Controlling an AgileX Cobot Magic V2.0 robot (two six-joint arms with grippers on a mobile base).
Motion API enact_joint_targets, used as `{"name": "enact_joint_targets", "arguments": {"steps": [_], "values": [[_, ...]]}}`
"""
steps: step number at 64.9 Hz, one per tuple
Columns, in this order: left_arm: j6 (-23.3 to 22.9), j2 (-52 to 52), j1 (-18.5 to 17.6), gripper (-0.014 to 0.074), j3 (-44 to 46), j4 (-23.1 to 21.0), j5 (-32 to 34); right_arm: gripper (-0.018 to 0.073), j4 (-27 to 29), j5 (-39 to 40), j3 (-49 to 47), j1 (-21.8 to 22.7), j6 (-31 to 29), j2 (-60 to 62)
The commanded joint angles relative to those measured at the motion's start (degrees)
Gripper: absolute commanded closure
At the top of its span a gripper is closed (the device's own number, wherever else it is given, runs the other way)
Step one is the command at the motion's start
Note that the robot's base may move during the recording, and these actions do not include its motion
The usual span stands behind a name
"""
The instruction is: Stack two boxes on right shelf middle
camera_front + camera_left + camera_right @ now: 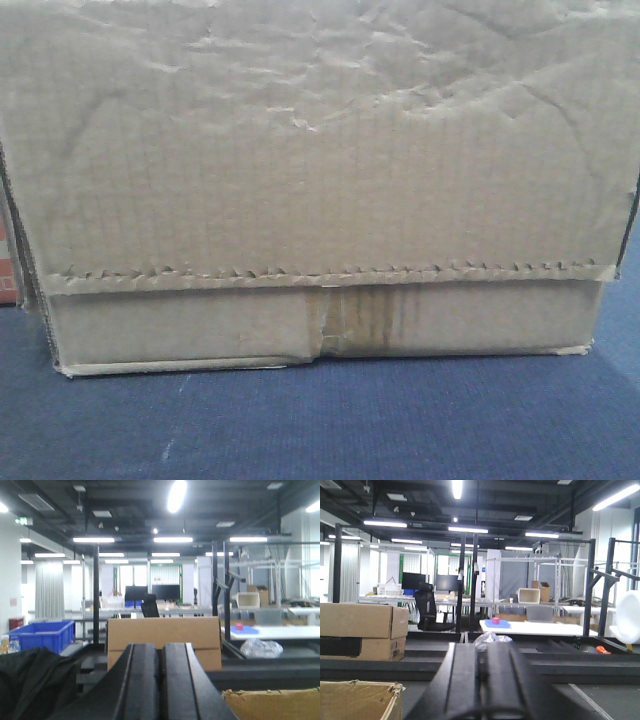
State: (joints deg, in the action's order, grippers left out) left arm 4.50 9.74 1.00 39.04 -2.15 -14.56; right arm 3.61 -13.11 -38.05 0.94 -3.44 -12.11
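Observation:
A wide brown cardboard box fills the front view, standing on blue carpet; its wrinkled flap has a serrated edge above a stained centre seam. In the left wrist view my left gripper is shut, its black fingers pressed together on nothing, and it faces another brown box some way ahead. A torn cardboard edge shows at the lower right. My right gripper is also shut and empty. Two stacked brown boxes sit to its left, and an open box lies in the lower left corner. The shelf is out of view.
A blue plastic bin and dark cloth lie left of the left gripper. Black uprights rise to the right. A white table with a small red object, a crumpled plastic bag and an office chair stand ahead of the right gripper.

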Motion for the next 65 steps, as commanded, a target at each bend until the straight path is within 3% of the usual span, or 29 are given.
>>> {"name": "enact_joint_targets", "arguments": {"steps": [1,6,12,17,23,33,44,57,65], "values": [[0.15,5.18,-0.06,0.0526,6.1,0.01,-7.74,0.0364,-0.05,-2.51,-5.38,-0.06,-0.28,-5.82],[0.15,9.63,-0.06,0.0375,9.98,0.29,-12.35,0.0196,-0.05,-3.11,-8.54,-0.36,-0.28,-10.3],[0.15,14.39,-0.21,0.0214,11.76,-0.07,-14.03,0.0066,-0.27,-2.19,-9.55,-1.71,-0.28,-14.22],[-0.17,16.82,-1.39,0.0113,11.88,-0.15,-13.91,-0.0008,-0.27,-1.83,-9.65,-2.66,-0.28,-17.17],[-0.51,19.35,-3.21,0.0036,11.88,-0.15,-14.54,-0.0009,-0.27,-3.39,-9.65,-3.47,-0.28,-20.17],[-0.65,24.64,-3.85,0.0015,14.25,-0.46,-18.86,-0.0009,-0.27,-5.49,-9.68,-3.45,-0.28,-23.71],[-0.65,33.87,-2.72,0.0015,22.54,0.91,-31.14,-0.0009,-0.27,-5.74,-9.68,-3.57,-0.28,-25.61],[-0.29,49.05,1.94,0.0015,34.56,3.49,-45.6,-0.0009,-0.27,-5.41,-9.89,-6.35,-0.28,-26.62],[5.17,58.07,7.21,0.0015,41.14,2.15,-49.73,-0.0009,-0.27,-5.64,-9.89,-7.27,-0.28,-26.62]]}}
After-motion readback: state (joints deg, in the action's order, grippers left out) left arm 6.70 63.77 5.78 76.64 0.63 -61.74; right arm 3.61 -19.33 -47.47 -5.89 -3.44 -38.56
